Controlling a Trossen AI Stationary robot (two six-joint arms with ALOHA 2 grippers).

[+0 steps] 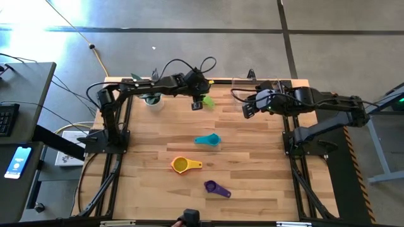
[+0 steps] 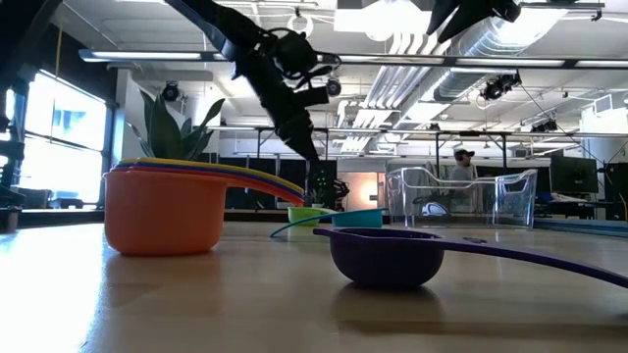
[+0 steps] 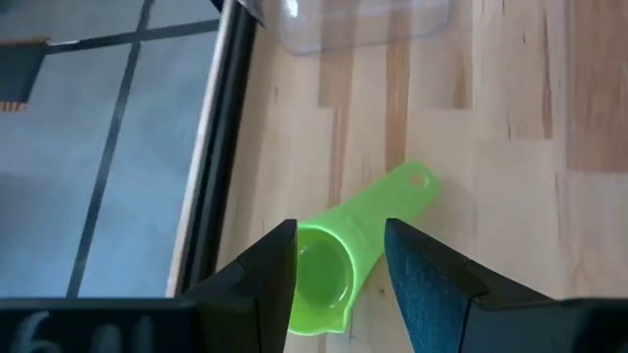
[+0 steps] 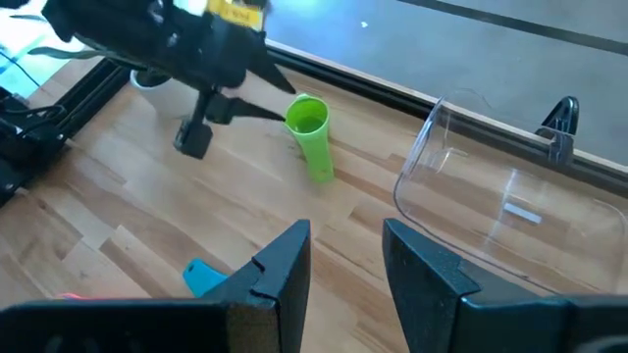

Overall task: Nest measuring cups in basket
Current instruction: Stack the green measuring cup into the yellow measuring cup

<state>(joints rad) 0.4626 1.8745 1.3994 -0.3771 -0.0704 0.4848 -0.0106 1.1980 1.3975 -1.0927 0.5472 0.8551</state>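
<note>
Wooden table (image 1: 252,189), left gripper (image 3: 339,284) over green cup (image 3: 343,255)

Bare table (image 1: 252,176) lies open between the basket (image 4: 510,211) and green cup (image 4: 311,137); the left claw (image 3: 339,270) is still well above that cup.

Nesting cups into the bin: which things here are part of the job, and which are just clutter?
Job items:
green cup, under the open left gripper
teal cup
yellow cup
purple cup
clear basket, near the open right gripper

Lying about:
potted plant
phone
keyboard
</note>
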